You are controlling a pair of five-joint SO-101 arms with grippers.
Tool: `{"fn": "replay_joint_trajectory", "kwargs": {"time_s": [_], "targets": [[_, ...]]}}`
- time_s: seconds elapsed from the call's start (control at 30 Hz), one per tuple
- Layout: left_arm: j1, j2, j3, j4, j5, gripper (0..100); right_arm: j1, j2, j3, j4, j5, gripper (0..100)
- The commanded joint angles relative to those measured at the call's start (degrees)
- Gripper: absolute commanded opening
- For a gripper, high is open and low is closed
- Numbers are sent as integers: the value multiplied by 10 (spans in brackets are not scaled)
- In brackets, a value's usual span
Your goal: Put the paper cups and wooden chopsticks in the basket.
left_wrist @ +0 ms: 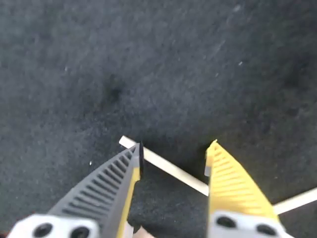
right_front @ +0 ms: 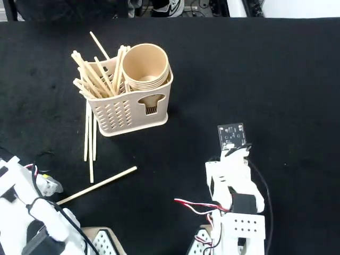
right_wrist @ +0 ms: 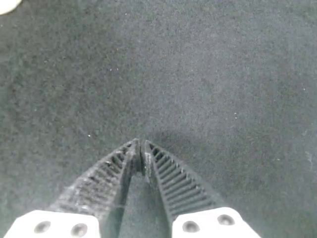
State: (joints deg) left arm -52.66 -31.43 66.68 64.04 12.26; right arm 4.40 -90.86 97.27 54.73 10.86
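Black tabletop (right_front: 255, 79): left gripper (left_wrist: 175, 148) gapes astride a chopstick (left_wrist: 166, 167); right gripper (right_wrist: 140, 144) pressed together, empty; high view adds the basket (right_front: 127, 111).

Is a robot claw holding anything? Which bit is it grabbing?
Nothing is held. The left gripper is open astride one end of a chopstick on the table; the right gripper is shut, empty.

The black table (right_front: 265, 69) carries a basket (right_front: 127, 109) and loose chopsticks (right_front: 101, 184).

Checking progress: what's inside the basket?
Stacked paper cups and a bundle of wooden chopsticks stand in the basket; its walls hide their lower parts and the floor.
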Motion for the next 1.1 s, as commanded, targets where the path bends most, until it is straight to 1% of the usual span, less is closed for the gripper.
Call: {"fn": "replay_joint_trajectory", "kwargs": {"time_s": [0.0,0.27,0.4,0.57,0.77,0.9,1.0,1.07], "targets": [[-4,-11,-7,10,-10,180,-6,-6,-1,2,3,12],[-7,-5,-14,17,-13,171,-6,-6,-1,2,3,12],[-8,-5,-19,23,-95,170,-6,-6,-1,2,3,12],[-12,-5,-31,41,-161,170,-5,-6,-1,2,3,12],[-16,-5,-44,70,-294,170,-5,-6,-1,2,3,12],[-23,-5,-38,74,-338,170,-5,-6,-1,2,3,12],[-27,-6,-16,74,-388,170,-5,-6,-1,2,3,12],[-27,-5,-8,75,-402,169,-5,-6,-1,2,3,12]]}}
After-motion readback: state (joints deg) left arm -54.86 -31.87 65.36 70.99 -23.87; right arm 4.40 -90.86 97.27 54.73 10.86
